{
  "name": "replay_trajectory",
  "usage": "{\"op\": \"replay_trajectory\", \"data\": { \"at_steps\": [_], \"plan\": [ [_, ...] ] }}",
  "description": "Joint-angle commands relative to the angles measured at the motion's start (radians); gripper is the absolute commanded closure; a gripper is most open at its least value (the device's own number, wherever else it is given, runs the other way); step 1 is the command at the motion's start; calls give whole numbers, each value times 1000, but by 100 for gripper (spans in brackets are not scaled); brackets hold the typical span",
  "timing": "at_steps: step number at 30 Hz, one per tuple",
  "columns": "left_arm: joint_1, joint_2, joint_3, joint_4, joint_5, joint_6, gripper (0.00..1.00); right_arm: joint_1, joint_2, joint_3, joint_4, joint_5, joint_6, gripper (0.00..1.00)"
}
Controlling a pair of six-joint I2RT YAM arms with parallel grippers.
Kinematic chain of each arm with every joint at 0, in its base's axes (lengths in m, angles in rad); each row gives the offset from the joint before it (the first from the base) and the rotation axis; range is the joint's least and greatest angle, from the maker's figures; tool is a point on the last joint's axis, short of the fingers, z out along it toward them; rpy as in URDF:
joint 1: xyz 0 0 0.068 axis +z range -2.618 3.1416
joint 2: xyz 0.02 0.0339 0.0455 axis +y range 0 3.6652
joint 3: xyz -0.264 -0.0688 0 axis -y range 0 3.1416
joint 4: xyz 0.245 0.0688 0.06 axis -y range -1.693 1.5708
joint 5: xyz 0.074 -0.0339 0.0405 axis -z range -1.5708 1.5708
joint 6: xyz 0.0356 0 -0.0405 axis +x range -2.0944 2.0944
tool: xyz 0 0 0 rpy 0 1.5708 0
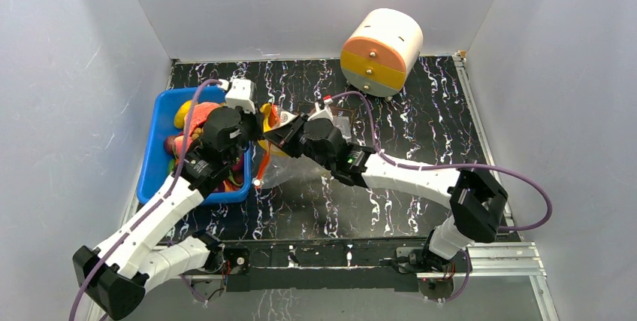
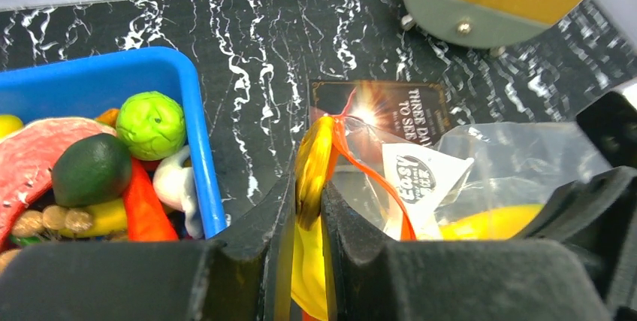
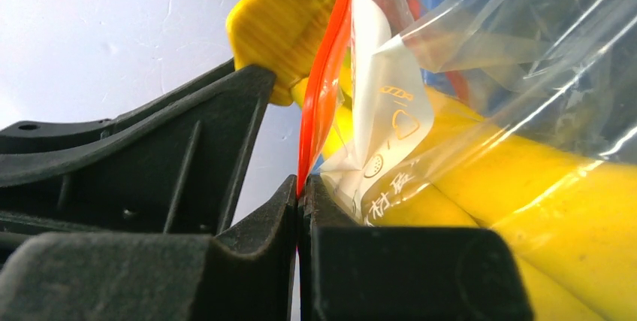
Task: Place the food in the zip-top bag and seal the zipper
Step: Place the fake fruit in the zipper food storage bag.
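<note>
The banana [image 2: 312, 174] is lying partly inside the zip-top bag [image 2: 518, 163], at three o'clock from the blue bin [image 2: 201, 148]; the left gripper [image 2: 308, 219] is clamping its protruding end; the right gripper [image 3: 302, 204] is pinching the zipper [image 3: 324, 88] between shut jaws. Releasing early is likely risking the banana sliding out; glare is hiding the slider.
</note>
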Motion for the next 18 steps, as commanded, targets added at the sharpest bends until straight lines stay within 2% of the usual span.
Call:
{"op": "replay_trajectory", "data": {
  "at_steps": [1, 5, 9, 14, 18],
  "plan": [
    [-5, -65, 73, -74, -14, -214, 100, -4, -7, 57, 44, 25, -23, 100],
    [-6, -101, 79, -133, -12, -325, 98, -10, -45, 33, 74, 5, -44, 100],
    [-5, -185, 11, -68, 39, -362, 75, -59, -104, 0, 115, -107, -126, 100],
    [-6, -257, -16, 54, 278, -390, 50, -106, -165, -45, 105, -285, -135, 100],
    [-5, -256, 28, 22, 421, -398, 41, -108, -256, -119, 116, -299, -144, 100]
  ]
}}
